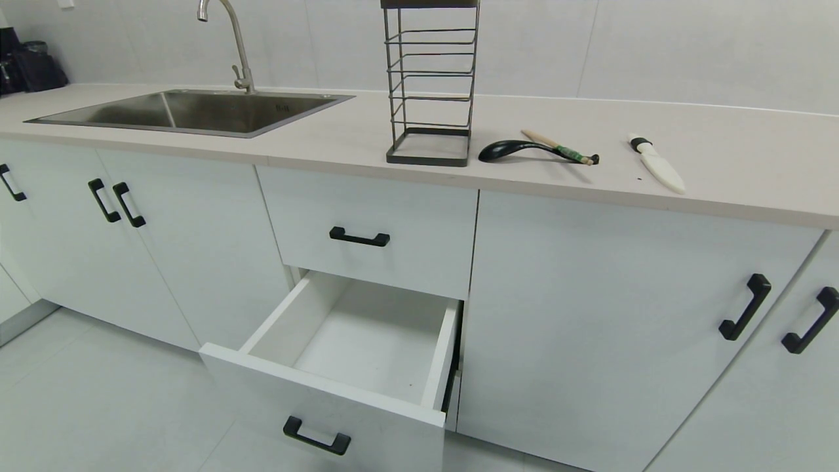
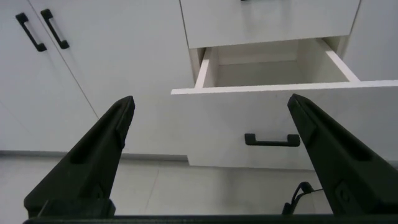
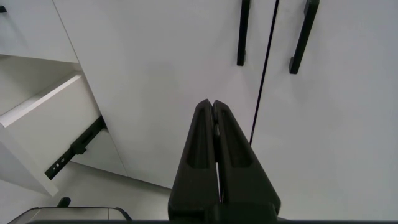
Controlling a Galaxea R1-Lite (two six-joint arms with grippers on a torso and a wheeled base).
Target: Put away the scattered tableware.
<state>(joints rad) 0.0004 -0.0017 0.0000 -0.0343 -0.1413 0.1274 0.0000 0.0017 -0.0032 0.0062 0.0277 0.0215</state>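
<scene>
black spoon [image 1: 501, 151], chopsticks [image 1: 549, 141] and white knife [image 1: 658, 166] lie on the counter [image 1: 734, 147]; lower drawer [image 1: 328, 392] stands open.

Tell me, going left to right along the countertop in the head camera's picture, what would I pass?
sink → wire rack → black spoon → white knife

The spoon [image 1: 508, 151] is black, the chopsticks [image 1: 547, 142] tan and green, the knife [image 1: 659, 167] white with black.

steel sink [image 1: 210, 111], curved faucet [image 1: 237, 39], white cabinet doors [image 1: 210, 249]
</scene>
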